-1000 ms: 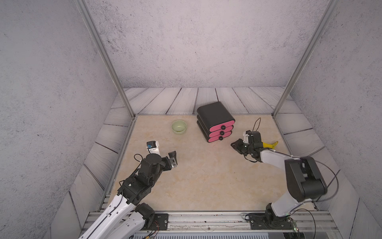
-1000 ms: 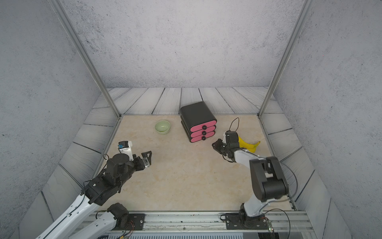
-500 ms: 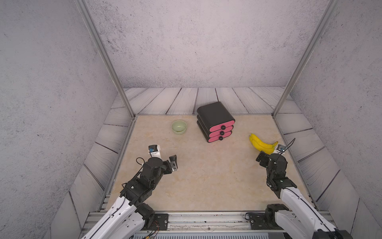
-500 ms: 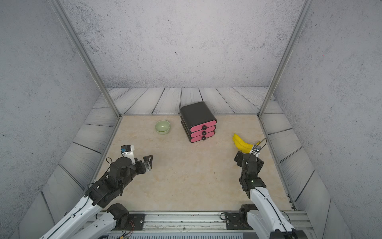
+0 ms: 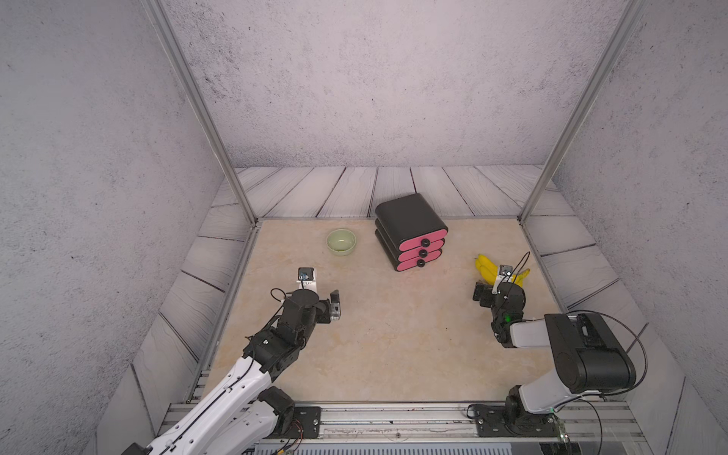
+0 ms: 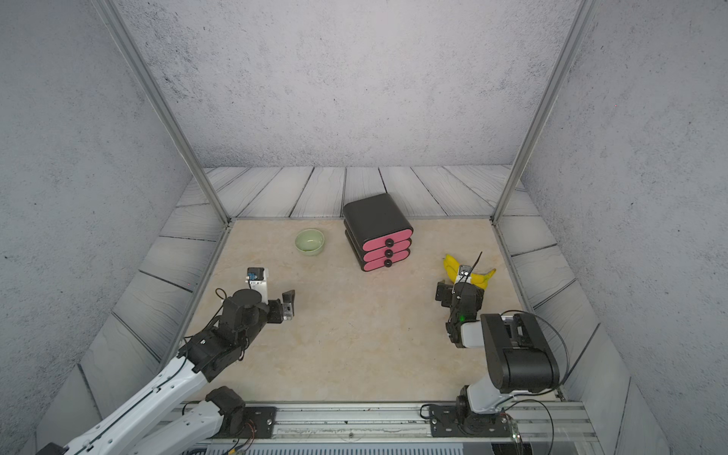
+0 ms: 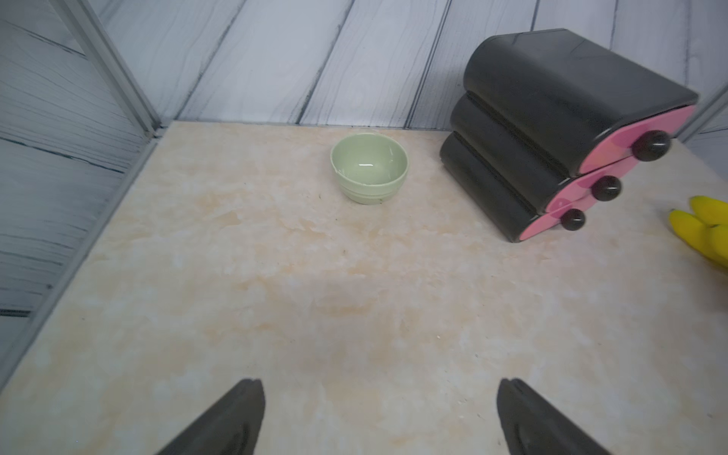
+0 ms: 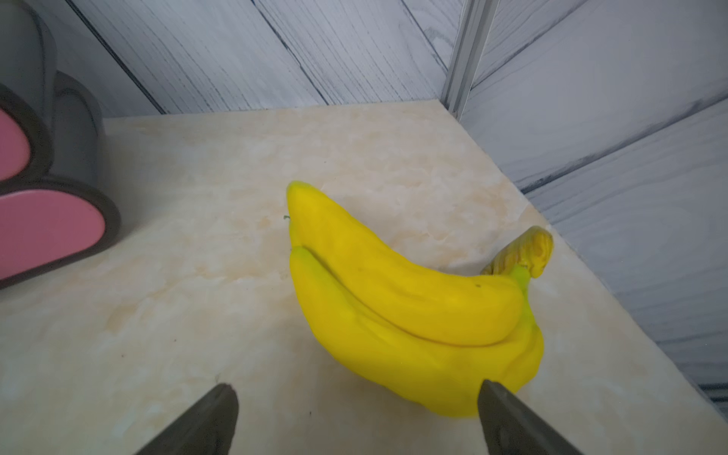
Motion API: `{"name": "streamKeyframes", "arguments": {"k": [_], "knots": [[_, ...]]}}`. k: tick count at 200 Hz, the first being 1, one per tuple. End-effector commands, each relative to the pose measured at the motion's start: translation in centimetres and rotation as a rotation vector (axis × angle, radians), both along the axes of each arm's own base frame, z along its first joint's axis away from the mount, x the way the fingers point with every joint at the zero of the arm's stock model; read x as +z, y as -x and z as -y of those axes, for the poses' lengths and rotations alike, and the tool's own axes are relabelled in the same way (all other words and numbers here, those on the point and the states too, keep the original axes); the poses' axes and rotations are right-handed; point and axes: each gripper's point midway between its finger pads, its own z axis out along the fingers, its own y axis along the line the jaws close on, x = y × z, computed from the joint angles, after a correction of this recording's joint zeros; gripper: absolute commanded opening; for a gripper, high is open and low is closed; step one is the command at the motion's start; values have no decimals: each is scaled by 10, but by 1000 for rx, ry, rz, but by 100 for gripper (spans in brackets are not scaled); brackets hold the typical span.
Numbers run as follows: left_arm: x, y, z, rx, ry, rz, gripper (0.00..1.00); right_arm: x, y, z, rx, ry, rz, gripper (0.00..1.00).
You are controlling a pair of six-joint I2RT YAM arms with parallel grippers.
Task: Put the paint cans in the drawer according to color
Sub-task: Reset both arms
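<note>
The drawer [image 5: 411, 232] [image 6: 378, 232] is a black chest with three pink fronts, all pushed in, standing at the back middle of the table; it also shows in the left wrist view [image 7: 551, 130] and the right wrist view [image 8: 39, 228]. No paint cans show in any view. My left gripper [image 5: 321, 293] [image 6: 273, 291] [image 7: 380, 388] hovers open and empty over bare table, left of centre. My right gripper [image 5: 492, 287] [image 6: 457, 287] [image 8: 356, 390] is open with nothing between its fingers, just short of a yellow banana bunch [image 5: 486, 268] [image 8: 394, 295].
A pale green bowl [image 5: 341, 250] [image 6: 310, 251] [image 7: 366, 193] stands empty left of the drawer. The banana bunch [image 6: 451, 266] [image 7: 705, 228] lies right of the drawer, near the right wall. Grey plank walls and metal corner posts close in the beige table [image 5: 394, 335].
My right gripper has left the drawer's front, opened, and come close to the bananas. The left gripper has shifted only slightly and stays open.
</note>
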Motion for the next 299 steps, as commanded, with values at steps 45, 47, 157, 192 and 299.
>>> {"name": "streamKeyframes", "arguments": {"k": [45,47,157,192,299], "knots": [[-79,-110,-88,218,-192,15,99,17,-12,3,-28,27,43,100],[-84,-111,-82,177,-198,-13,99,17,-11,3,-28,27,42,99],[-97,-120,-116,156,-69,63,98,23,11,10,-66,24,159,100],[-98,-120,-116,157,-69,61,98,32,23,6,-38,20,271,99],[-98,-119,-116,156,-70,61,98,33,23,5,-32,22,283,100]]}}
